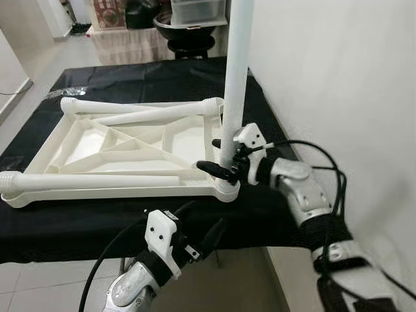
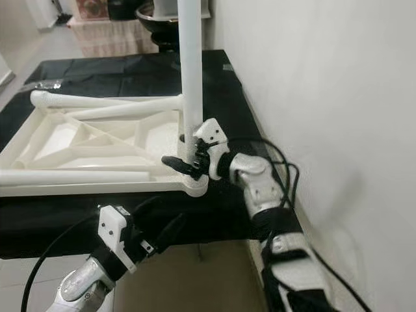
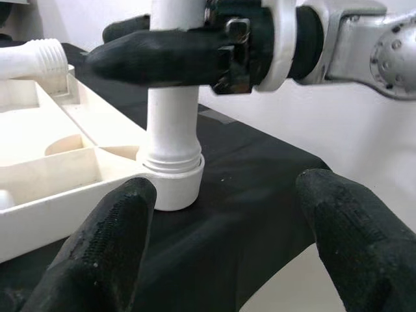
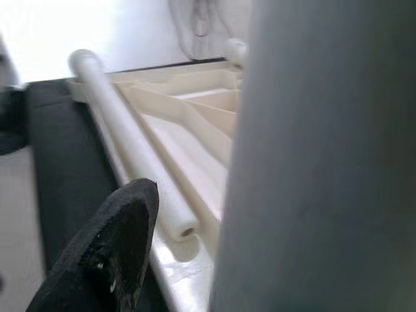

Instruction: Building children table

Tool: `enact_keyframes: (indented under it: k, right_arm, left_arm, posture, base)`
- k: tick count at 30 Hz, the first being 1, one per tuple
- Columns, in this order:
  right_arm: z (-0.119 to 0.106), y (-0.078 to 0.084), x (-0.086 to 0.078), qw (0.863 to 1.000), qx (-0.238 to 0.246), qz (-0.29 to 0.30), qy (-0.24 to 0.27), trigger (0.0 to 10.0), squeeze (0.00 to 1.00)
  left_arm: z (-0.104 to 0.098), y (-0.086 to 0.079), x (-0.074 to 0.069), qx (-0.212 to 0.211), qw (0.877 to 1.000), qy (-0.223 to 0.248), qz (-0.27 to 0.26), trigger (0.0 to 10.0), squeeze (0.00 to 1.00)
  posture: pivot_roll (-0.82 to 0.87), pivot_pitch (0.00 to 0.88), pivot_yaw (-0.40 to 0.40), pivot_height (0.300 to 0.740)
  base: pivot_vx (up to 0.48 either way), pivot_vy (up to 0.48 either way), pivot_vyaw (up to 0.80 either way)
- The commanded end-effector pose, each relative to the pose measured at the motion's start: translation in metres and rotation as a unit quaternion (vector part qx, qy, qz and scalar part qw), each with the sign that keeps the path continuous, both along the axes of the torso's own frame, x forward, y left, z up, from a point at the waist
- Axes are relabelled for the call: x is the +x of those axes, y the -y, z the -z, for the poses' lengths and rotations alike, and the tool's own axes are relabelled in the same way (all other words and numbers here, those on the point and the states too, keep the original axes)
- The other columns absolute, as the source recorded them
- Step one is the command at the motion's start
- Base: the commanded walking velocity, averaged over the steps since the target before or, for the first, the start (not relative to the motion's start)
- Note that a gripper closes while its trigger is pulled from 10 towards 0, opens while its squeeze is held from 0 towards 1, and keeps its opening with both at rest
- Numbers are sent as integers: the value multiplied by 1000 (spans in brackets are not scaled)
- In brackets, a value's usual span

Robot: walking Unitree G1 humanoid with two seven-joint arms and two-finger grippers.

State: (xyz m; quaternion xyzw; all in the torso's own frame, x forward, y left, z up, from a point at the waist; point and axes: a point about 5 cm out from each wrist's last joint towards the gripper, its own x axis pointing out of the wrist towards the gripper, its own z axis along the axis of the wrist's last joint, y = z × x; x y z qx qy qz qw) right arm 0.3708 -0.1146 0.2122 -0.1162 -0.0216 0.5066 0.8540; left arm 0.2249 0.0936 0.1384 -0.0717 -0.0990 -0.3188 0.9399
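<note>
A white children's table top [image 1: 84, 146] lies upside down on a black-covered table [image 1: 78, 224]. One white leg [image 1: 235, 78] stands upright in the near right corner socket [image 3: 170, 185]. My right gripper [image 1: 224, 166] is open around that upright leg just above the socket; the leg [image 4: 325, 156] looms close in the right wrist view beside one finger [image 4: 110, 247]. Loose legs lie on the frame: one along the front [image 1: 97, 181], one slanting at the back [image 1: 162, 114]. My left gripper [image 3: 227, 240] hangs open above table height, facing the socket, holding nothing.
A white wall [image 1: 338, 78] runs close along the right of the table. Tiled floor [image 1: 39, 279] lies in front and to the left. At the back stand a cloth-draped stand [image 1: 130, 42] and a black round seat [image 1: 188, 32]. Cables trail from both arms.
</note>
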Motion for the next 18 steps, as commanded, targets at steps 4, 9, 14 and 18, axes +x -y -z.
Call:
enact_keyframes:
  k: [4,9,14,18]
  right_arm:
    - [-1,-4,4,999,-7,-37,-23,10000,0]
    - [-6,5,6,998,7,-60,-36,0,0]
    - [-7,15,8,997,9,-66,-40,0,0]
    - [0,24,10,999,9,-29,-33,0,0]
  left_arm:
    - [3,1,-4,2,1000,-7,1,10000,0]
    - [3,1,-4,2,1000,-8,2,10000,0]
    - [3,1,-4,2,1000,-8,2,10000,0]
    - [3,1,-3,1,1000,-9,3,10000,0]
  posture:
    - [100,153,9,740]
    - [100,156,12,740]
    - [93,156,17,740]
    - [89,155,18,740]
  base:
    - [0,0,0]
    - [0,0,0]
    - [0,0,0]
    - [0,0,0]
